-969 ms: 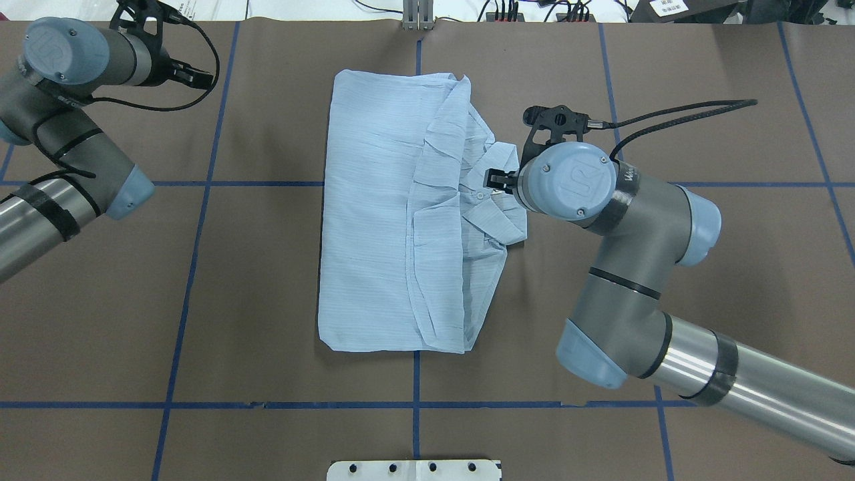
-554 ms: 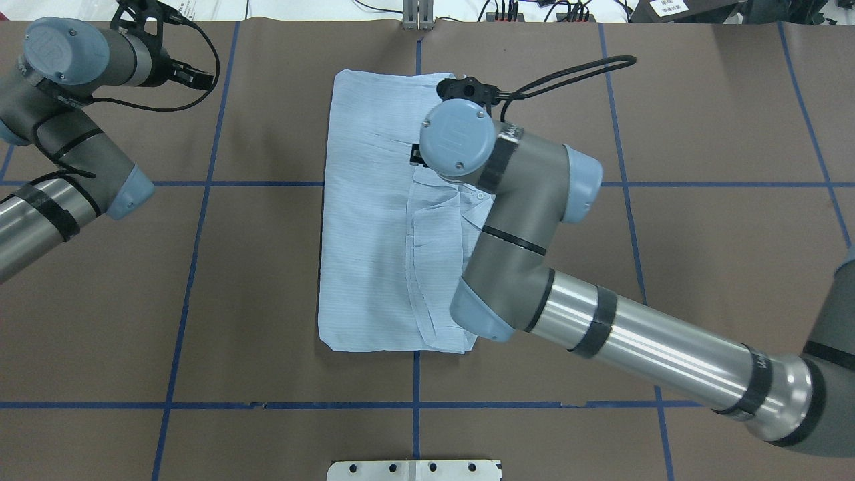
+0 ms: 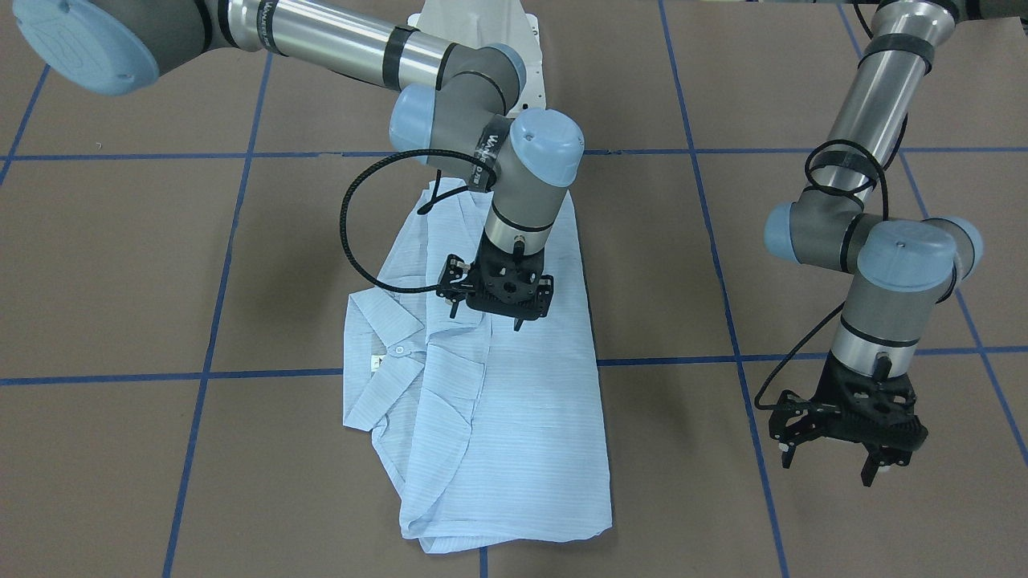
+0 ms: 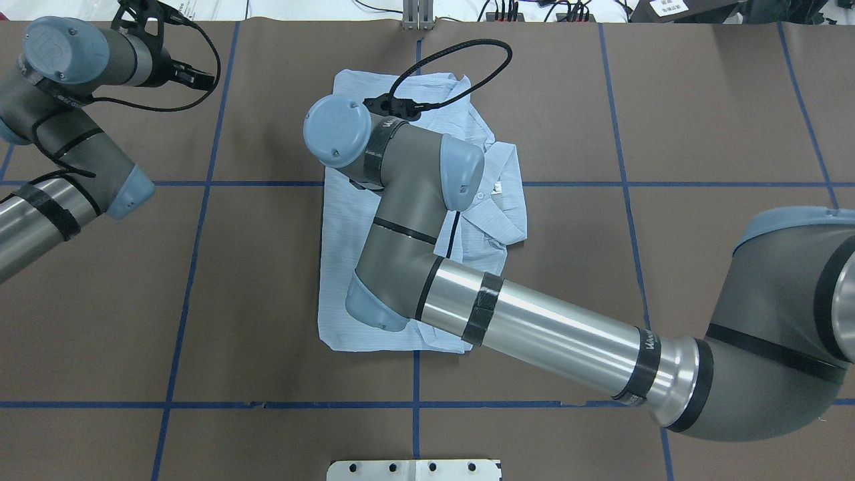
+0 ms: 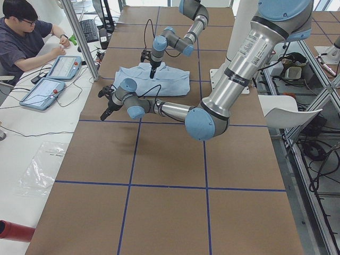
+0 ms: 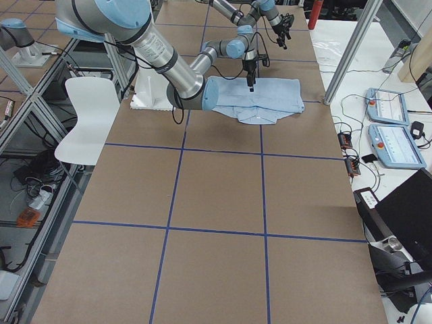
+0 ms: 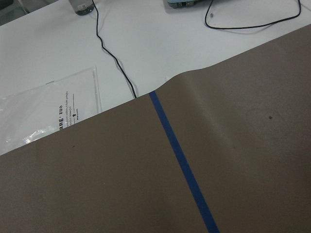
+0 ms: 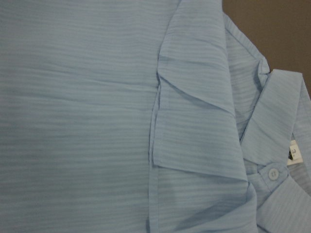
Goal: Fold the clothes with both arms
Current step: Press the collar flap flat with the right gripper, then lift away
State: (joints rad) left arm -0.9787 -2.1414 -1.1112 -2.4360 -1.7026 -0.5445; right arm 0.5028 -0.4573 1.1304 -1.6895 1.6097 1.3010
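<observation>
Light blue striped long-sleeved shirt [image 3: 514, 433] lies folded into a long rectangle at the middle of the brown paper-covered surface [image 3: 161, 265], which is crossed by blue tape lines [image 3: 265, 373]. A grey and silver right arm [image 4: 534, 327] reaches over it. The matching left arm [image 3: 871, 112] stands well apart, over bare surface. The black right tool [image 3: 487, 317] points down over the shirt, fingers spread, holding nothing. The black left tool [image 3: 831, 466] hangs released too. Its collar [image 3: 384, 333] and one pale button [image 8: 272, 173] face up along the shirt's side.
</observation>
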